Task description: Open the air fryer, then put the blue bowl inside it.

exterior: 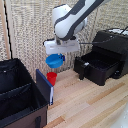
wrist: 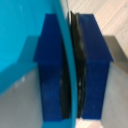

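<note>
While held aloft at centre-left of the exterior frame: blue bowl [exterior: 55, 60], pinched by its rim in the gripper [exterior: 59, 54], clear of the wooden table [exterior: 90, 102]. Directly below the bowl, standing on the table: small red cup [exterior: 51, 78]. At right of frame: black air fryer [exterior: 106, 55], drawer pulled out toward the frame's left, open cavity facing up; handle not clearly made out. At lower left: black fabric crate [exterior: 20, 95] with a flat blue object standing beside it. Wrist frame: two dark-blue fingers [wrist: 52, 65] pressed onto the thin blue bowl [wrist: 20, 35] rim running between them, one finger on each side.
</note>
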